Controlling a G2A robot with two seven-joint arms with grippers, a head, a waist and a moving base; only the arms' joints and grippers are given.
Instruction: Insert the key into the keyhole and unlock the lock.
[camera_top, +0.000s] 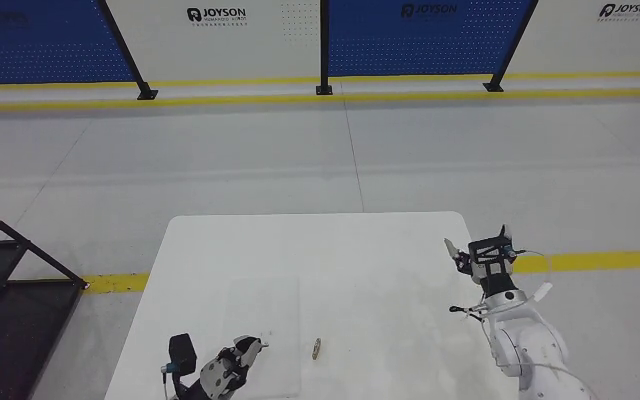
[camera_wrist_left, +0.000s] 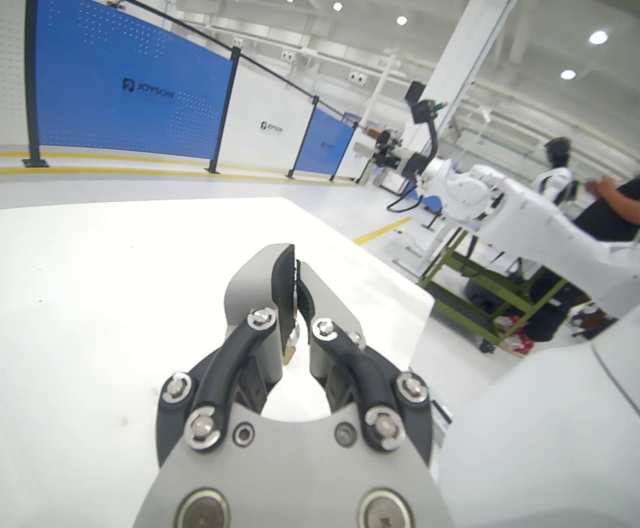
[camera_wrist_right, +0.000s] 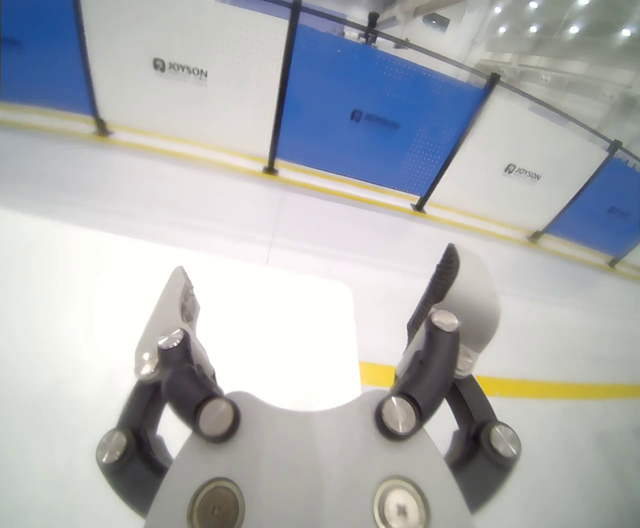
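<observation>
From above, the left tool (camera_top: 252, 347) sits low over the near left part of the white surface (camera_top: 380, 280), and a small dark-gold object (camera_top: 316, 348) lies just beside it. The right tool (camera_top: 478, 247) hangs at the surface's far right edge, fingers spread. At the left wrist, the left tool (camera_wrist_left: 295, 260) is clenched on a thin piece (camera_wrist_left: 290, 350), likely the key, held above the surface (camera_wrist_left: 100, 275). At the right wrist, the right tool (camera_wrist_right: 315, 270) is released, grasping nothing, over a corner of the surface (camera_wrist_right: 275, 325).

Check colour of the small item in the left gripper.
Silvery item; clearest in left wrist view.
</observation>
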